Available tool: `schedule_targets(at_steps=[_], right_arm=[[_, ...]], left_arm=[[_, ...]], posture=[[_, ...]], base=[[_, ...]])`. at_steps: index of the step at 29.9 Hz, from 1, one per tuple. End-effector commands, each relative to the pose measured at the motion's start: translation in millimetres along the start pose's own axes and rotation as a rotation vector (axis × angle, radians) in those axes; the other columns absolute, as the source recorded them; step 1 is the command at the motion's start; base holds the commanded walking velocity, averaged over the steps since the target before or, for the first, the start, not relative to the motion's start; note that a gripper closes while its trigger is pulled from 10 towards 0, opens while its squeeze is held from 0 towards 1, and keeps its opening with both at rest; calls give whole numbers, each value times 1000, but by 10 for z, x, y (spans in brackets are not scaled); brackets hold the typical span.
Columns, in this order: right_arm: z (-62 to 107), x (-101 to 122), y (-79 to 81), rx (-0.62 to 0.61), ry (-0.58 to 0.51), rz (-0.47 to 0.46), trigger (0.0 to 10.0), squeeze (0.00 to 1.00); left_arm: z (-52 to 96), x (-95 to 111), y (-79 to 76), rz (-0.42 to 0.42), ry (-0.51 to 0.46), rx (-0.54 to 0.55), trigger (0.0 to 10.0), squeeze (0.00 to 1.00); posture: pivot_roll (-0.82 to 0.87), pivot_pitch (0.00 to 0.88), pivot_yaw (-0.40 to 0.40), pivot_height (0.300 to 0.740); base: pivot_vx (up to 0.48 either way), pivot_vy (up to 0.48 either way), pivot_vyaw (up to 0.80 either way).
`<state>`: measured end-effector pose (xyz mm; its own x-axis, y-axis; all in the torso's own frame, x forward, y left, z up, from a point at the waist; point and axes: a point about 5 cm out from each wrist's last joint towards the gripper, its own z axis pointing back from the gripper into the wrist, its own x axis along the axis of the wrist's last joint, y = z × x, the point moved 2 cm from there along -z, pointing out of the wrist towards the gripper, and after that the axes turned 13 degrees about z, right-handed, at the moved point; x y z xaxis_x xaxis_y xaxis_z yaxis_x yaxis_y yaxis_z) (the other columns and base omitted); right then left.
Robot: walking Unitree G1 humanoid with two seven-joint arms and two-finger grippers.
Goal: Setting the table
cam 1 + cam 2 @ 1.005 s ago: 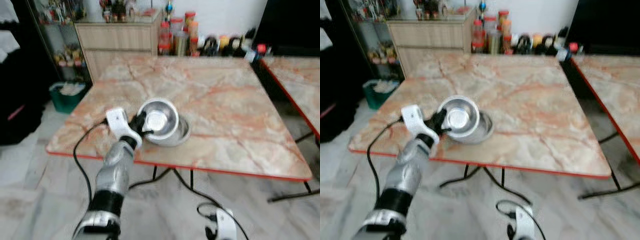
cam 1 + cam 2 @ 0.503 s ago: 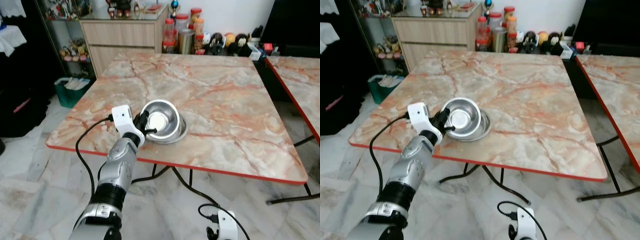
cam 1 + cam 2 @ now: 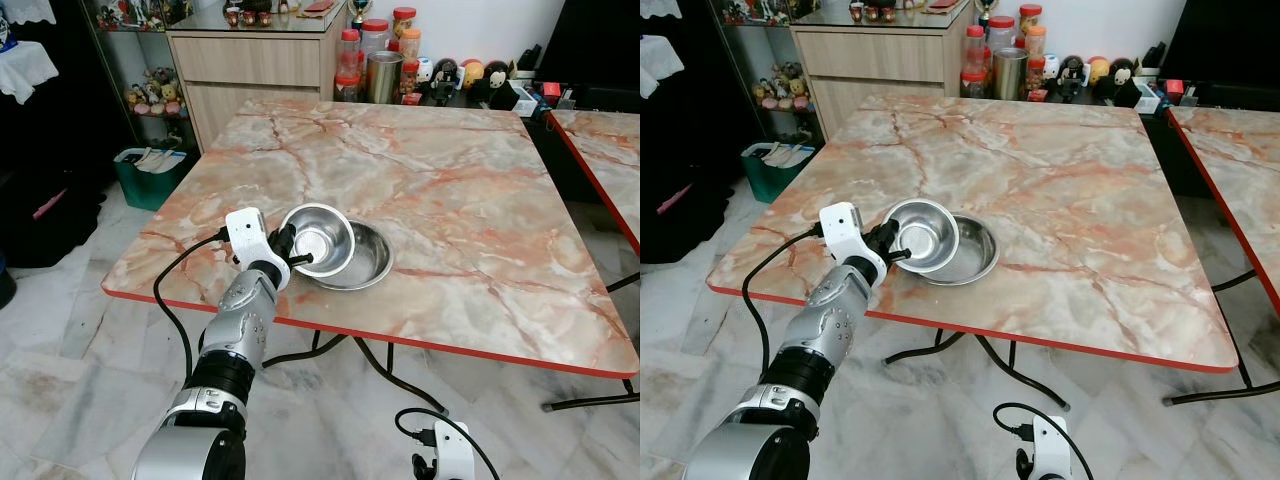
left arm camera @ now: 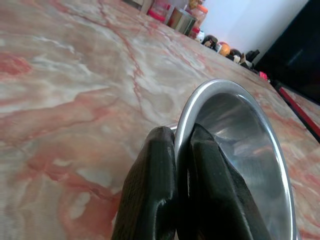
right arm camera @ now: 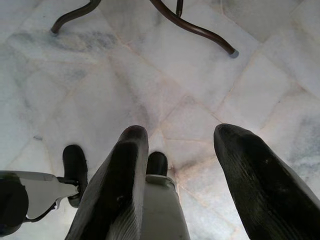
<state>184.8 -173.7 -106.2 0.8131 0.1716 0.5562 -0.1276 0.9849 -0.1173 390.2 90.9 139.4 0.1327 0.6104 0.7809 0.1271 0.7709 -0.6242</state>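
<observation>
A marble-topped table [image 3: 450, 190] with a red edge carries two steel bowls near its front left. The lower bowl [image 3: 372, 262] rests flat on the top. The upper bowl [image 3: 320, 238] is tilted and overlaps the lower one's left side. My left gripper [image 3: 291, 256] is shut on the upper bowl's near rim. In the left wrist view, the two black fingers [image 4: 155, 170] pinch that rim of the upper bowl [image 4: 240, 155], one inside and one outside. My right gripper [image 5: 177, 145] hangs open low over the marble floor.
Jars and bottles [image 3: 378, 72] crowd together beyond the table's far edge, to the right of a wooden cabinet [image 3: 255, 62]. A green bin [image 3: 150, 175] stands on the floor at the left. A second red-edged table [image 3: 605, 150] stands at the right. Black table legs [image 3: 400, 375] cross underneath.
The camera has shifted and the blur is gone. The held bowl has slid left off the lower bowl, so more of the lower bowl shows at its right.
</observation>
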Motion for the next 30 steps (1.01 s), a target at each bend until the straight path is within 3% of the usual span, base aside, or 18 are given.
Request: schedule_targets(at_steps=[1,30], right_arm=[[-6,28,5,6,-3,-18,10000,0],[-7,35,6,-4,-7,-5,10000,0]], left_arm=[[-23,41,-32,0,-12,-8,10000,0],[-18,99,-73,-16,-37,-43,10000,0]], posture=[[-40,0,-14,740],[-36,0,-9,740]], base=[[244,0,-444],[270,0,-16]])
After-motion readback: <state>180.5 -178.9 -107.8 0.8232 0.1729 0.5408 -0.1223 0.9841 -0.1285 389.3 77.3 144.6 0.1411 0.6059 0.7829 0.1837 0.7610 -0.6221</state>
